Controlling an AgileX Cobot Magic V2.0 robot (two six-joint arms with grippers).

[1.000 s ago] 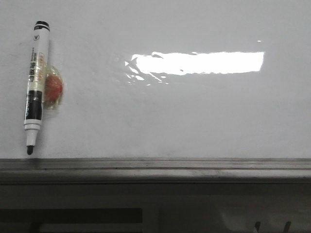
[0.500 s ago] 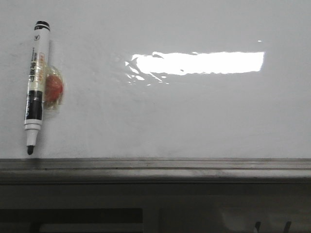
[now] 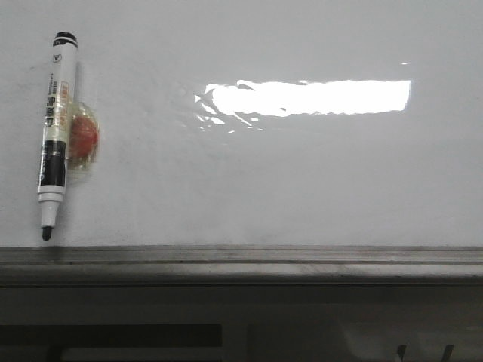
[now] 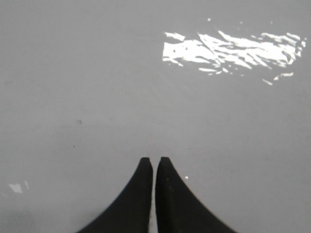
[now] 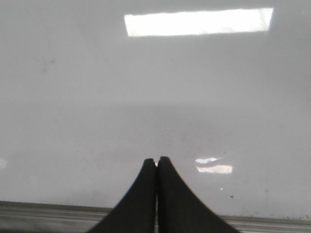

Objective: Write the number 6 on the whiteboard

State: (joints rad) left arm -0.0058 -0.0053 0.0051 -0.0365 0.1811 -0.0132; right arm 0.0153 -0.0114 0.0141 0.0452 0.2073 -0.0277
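Observation:
The whiteboard (image 3: 287, 181) fills the front view, glossy white-grey with a bright rectangular reflection and a grey rail along its lower edge. No number 6 shows on it; the board is bare. A black-and-white marker (image 3: 54, 128) hangs upright at the far left, tip down, uncapped, in a clear holder with a red-orange blob. Neither gripper shows in the front view. My left gripper (image 4: 155, 159) is shut and empty over the board (image 4: 97, 97). My right gripper (image 5: 156, 159) is shut and empty, with the board (image 5: 194, 97) beyond it and the rail (image 5: 39, 213) close by.
The grey metal rail (image 3: 241, 256) runs the full width below the board. Under it is a dark frame (image 3: 241, 324) with slots. The marker's holder (image 3: 83, 137) sticks to the board beside the marker.

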